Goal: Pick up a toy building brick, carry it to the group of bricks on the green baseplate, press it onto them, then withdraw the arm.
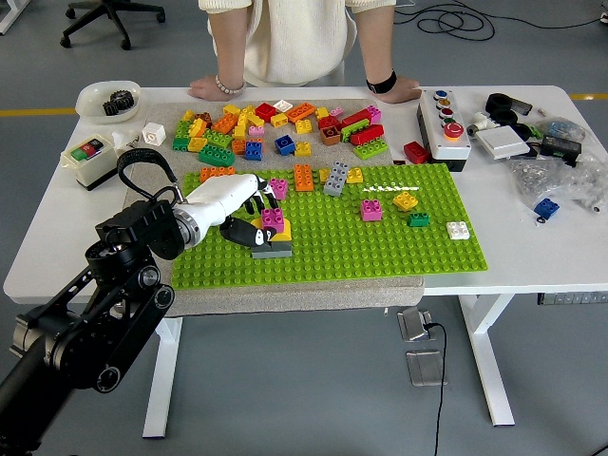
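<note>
At green baseplate point(380, 249): left hand point(233, 201), fingers point(255, 201) curled around magenta brick point(273, 218) atop small stack point(272, 243); off-centre pressing risks toppling.

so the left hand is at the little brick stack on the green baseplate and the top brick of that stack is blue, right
Not quite. The head view shows the left hand at the brick stack on the green baseplate, but the stack's top brick is pink, not blue; it sits over a yellow brick and a grey one.
</note>
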Tool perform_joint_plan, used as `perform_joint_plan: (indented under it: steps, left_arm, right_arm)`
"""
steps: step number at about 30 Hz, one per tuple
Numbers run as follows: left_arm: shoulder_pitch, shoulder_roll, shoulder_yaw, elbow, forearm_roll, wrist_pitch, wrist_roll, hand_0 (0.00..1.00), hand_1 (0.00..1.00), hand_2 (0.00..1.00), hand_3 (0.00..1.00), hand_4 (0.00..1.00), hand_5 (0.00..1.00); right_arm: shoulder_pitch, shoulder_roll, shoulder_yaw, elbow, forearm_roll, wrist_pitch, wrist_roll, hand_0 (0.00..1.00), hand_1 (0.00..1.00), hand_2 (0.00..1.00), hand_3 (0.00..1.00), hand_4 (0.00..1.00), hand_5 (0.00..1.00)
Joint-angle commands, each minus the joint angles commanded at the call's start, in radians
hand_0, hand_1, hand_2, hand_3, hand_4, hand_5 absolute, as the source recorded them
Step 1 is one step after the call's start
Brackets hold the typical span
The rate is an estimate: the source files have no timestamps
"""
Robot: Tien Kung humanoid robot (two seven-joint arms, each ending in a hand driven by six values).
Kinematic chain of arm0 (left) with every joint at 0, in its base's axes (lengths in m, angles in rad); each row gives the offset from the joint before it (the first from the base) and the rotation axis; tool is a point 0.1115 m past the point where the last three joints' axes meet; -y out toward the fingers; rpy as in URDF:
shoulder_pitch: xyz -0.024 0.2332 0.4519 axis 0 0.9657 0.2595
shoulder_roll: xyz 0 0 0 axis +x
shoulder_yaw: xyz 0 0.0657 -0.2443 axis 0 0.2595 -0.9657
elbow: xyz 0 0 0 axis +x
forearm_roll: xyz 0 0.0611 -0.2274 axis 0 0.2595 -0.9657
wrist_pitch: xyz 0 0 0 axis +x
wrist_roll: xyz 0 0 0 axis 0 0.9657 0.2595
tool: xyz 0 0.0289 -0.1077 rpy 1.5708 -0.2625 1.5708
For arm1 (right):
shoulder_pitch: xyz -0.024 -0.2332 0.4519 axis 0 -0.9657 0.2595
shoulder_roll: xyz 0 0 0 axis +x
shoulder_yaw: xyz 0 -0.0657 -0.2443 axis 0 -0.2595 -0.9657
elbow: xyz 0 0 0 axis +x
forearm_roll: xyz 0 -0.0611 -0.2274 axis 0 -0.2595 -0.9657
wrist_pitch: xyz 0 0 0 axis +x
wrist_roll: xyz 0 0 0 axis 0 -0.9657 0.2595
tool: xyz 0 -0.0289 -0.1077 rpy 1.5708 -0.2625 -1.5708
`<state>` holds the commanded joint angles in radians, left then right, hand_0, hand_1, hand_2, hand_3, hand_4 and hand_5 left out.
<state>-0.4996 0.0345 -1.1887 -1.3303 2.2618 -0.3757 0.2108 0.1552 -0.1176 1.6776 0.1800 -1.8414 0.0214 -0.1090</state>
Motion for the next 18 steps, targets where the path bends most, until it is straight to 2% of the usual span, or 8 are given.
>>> perform_joint_plan:
  steps: [10,11,18]
  left_arm:
    - [0.000,0.000,0.000,0.003,-0.001,-0.003,-0.006,0.594,0.570,0.558,0.556,0.629,0.192]
    - [0.000,0.000,0.000,0.004,-0.001,-0.003,-0.007,0.607,0.577,0.560,0.552,0.692,0.248]
    - [-0.001,0.000,-0.002,0.007,0.000,-0.002,-0.013,0.615,0.583,0.562,0.555,0.717,0.257]
  right_arm:
    - [0.002,0.000,-0.001,0.000,0.001,0.000,0.000,0.745,0.645,0.683,0.634,0.844,0.519]
    - [0.002,0.000,-0.001,0.000,0.001,0.000,0.000,0.745,0.645,0.682,0.634,0.844,0.520]
    - [0.001,0.000,0.000,0.000,0.001,0.001,0.000,0.745,0.645,0.682,0.634,0.844,0.520]
